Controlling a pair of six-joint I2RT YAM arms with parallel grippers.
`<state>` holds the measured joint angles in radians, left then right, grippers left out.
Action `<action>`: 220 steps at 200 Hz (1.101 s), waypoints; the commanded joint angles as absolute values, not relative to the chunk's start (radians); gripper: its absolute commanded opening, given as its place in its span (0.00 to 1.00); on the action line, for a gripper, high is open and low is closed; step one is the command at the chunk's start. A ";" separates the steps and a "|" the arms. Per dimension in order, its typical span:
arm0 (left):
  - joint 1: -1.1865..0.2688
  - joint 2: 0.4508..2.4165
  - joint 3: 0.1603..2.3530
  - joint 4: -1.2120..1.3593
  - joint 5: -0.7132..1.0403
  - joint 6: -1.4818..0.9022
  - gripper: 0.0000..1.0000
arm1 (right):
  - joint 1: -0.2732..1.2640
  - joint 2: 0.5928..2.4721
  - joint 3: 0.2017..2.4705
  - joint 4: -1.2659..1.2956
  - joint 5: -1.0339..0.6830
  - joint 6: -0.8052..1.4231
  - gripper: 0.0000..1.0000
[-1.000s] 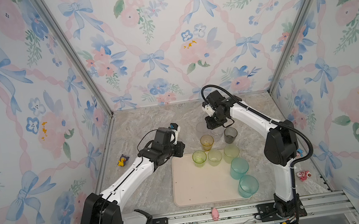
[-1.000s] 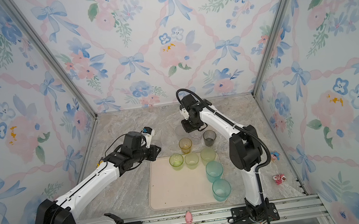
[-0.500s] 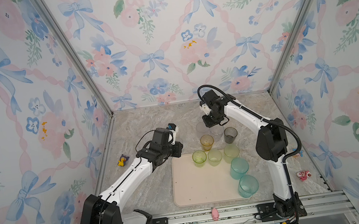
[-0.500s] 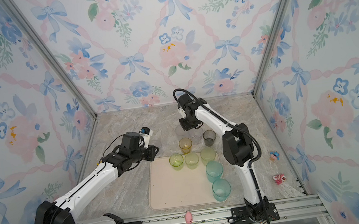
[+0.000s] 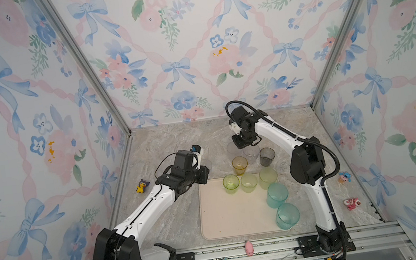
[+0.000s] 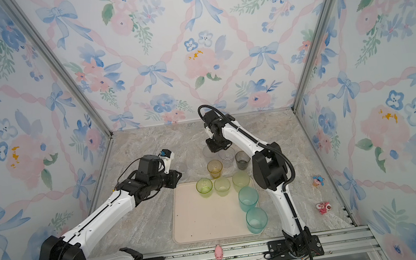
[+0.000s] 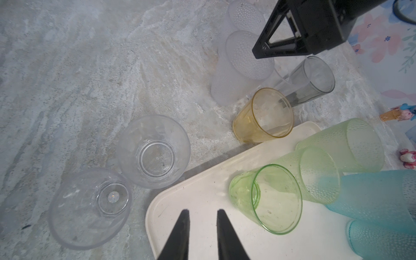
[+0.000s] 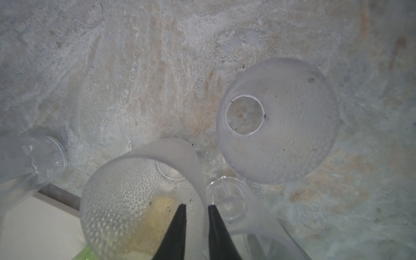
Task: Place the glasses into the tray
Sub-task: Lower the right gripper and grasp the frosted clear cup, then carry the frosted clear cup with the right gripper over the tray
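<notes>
Looking through the right wrist camera, I see the right end effector with its fingers narrowly parted astride the wall of a frosted glass, one finger inside the rim and one outside. I cannot tell whether they are pinching it. That glass stands on the bench just beyond the far edge of the tray, near the amber glass and the grey glass. The left end effector hangs over a corner of the tray, fingers slightly spread and empty, with two clear glasses on the bench nearby. On the tray I count three pale green glasses and two teal glasses.
</notes>
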<state>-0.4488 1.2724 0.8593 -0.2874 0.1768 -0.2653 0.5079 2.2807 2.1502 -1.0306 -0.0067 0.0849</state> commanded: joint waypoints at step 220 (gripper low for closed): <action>-0.447 1.209 0.843 -0.270 0.185 -0.278 0.26 | 0.561 2.057 2.174 -0.954 -0.052 0.092 0.00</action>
